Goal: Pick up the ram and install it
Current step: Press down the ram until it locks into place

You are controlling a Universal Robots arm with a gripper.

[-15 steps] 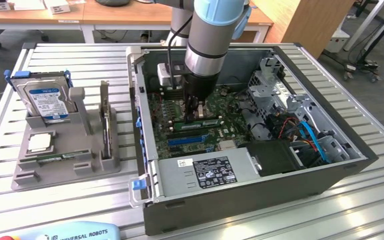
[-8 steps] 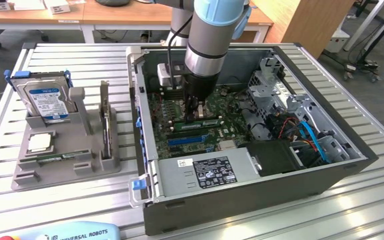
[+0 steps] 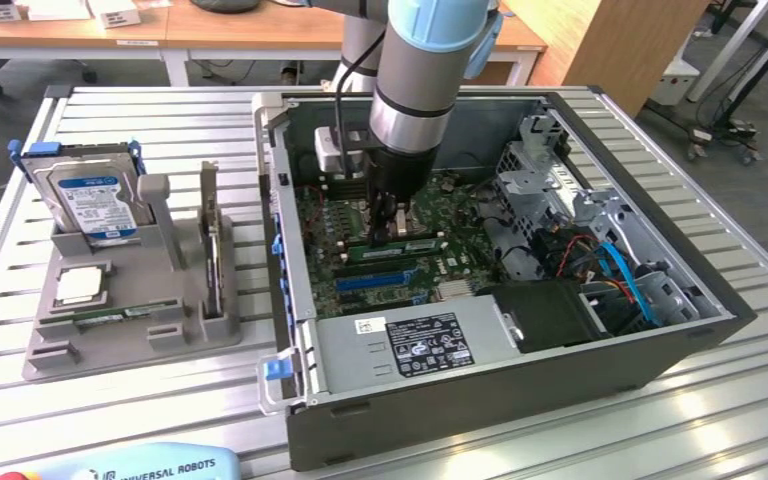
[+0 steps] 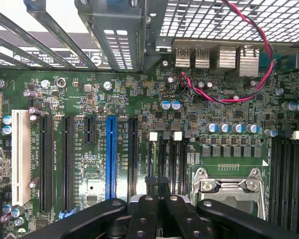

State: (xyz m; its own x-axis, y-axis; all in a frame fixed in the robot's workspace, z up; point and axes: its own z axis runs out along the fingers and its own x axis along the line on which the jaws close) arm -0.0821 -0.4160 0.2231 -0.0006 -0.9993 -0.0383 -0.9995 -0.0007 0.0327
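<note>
A narrow green ram [image 3: 125, 314] with a pale sticker lies flat in the front slot of the grey holder [image 3: 131, 345], at the exterior view's left. My gripper [image 3: 387, 238] is far from it, lowered inside the open computer case [image 3: 491, 385] and just above the motherboard [image 3: 451, 265]. In the wrist view the black fingers [image 4: 145, 209] press together, and the gripper [image 4: 157, 182] hangs over the narrow memory slots [image 4: 173, 167] beside the processor socket [image 4: 229, 186]. I cannot tell whether anything thin sits between the fingertips.
The holder also carries a blue-labelled hard drive [image 3: 91, 200], a square silver processor chip [image 3: 77, 286] and an upright card [image 3: 209, 235]. Inside the case are the power supply [image 3: 404, 345], a drive cage [image 3: 551, 180] and blue cables [image 3: 624, 280]. The slatted table [image 3: 11, 400] surrounds everything.
</note>
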